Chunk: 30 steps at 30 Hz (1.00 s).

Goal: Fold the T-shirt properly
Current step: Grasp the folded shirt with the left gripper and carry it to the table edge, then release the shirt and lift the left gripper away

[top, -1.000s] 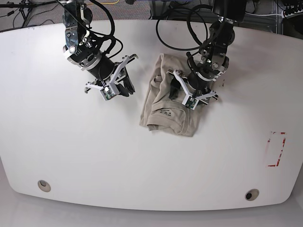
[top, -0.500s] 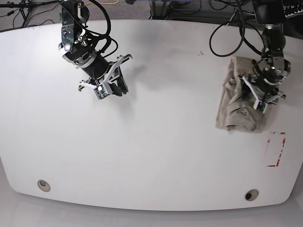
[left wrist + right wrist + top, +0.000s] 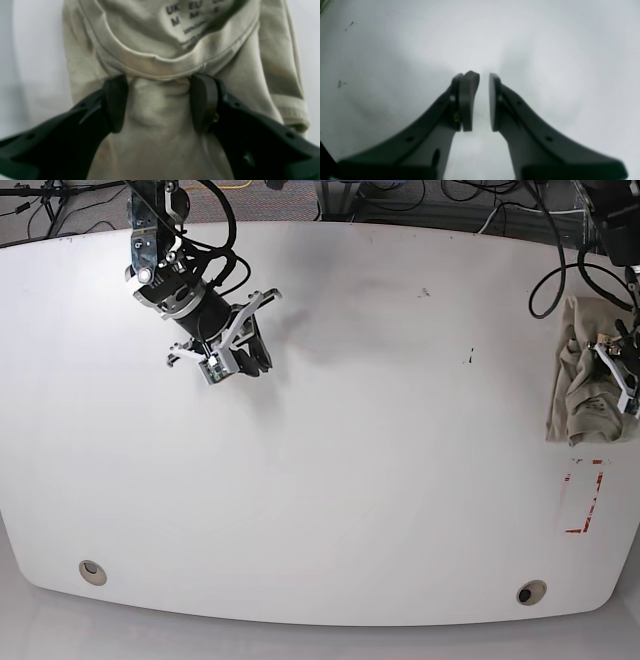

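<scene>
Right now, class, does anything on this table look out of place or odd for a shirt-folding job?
Yes. The T-shirt lies bunched at the table edge, next to the red table marks, instead of mid-table. The left gripper straddles a ridge of its cloth below the collar.

White table (image 3: 330,480), red marking (image 3: 583,495)

Bright, even overhead light washes the glossy white oval table (image 3: 330,480); soft shadows fall toward 3 o'clock. Both wrist views are blurred, their foreground out of focus.
</scene>
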Each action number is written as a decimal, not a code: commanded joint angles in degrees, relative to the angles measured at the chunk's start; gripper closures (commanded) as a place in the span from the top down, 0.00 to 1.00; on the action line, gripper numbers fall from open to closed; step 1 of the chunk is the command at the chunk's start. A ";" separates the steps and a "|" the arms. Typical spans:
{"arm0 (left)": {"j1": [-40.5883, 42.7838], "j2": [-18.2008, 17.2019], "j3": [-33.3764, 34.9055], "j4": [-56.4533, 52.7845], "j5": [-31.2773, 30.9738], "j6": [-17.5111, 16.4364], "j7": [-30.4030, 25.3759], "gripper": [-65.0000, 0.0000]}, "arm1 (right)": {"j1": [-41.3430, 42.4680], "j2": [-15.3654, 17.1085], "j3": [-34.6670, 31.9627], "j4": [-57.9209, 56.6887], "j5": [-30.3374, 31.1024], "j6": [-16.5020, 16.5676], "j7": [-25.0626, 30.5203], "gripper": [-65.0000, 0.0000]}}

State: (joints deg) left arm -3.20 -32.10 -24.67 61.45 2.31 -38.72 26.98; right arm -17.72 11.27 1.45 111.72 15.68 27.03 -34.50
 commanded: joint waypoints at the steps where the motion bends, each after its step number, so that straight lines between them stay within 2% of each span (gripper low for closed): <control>1: -1.94 -3.20 -0.35 -3.03 0.81 -0.97 -2.94 0.57 | -0.53 0.29 0.17 1.38 0.80 0.27 1.93 0.15; 4: -2.91 -4.96 -0.35 -5.85 0.81 -1.15 -5.22 0.57 | -0.70 0.29 0.08 1.38 0.80 0.27 1.93 0.15; 10: -4.14 -6.36 -0.43 -4.70 0.73 -1.28 -5.14 0.57 | -0.79 0.56 0.17 2.61 0.63 0.27 1.75 0.15; 14: -4.14 -6.28 -0.52 1.63 0.73 -1.28 -4.87 0.57 | -1.85 0.56 0.17 4.63 0.71 0.27 1.75 0.15; 18: -4.14 -5.84 -0.43 10.68 0.73 -1.28 -1.18 0.57 | -1.93 0.64 0.17 5.33 0.71 0.18 1.75 0.15; 20: -4.23 -3.90 -0.26 17.19 0.55 -1.28 2.42 0.57 | -1.93 0.73 0.26 5.33 0.27 0.18 2.02 0.15; 23: -4.67 -0.39 0.09 24.48 0.20 -1.28 4.45 0.57 | -1.41 2.14 1.40 4.98 -1.40 0.18 2.98 0.15; 27: -4.40 3.57 3.35 31.43 0.46 -1.28 3.74 0.57 | -1.05 1.70 2.02 1.73 -7.64 0.18 9.05 0.15; 30: -1.24 8.23 3.87 34.51 0.46 -1.28 2.60 0.57 | -1.14 0.64 4.04 -1.70 -13.18 0.18 16.08 0.15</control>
State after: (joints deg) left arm -5.96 -25.15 -20.03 93.67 2.07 -40.84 29.87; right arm -18.79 12.34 4.49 110.91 3.33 26.83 -24.88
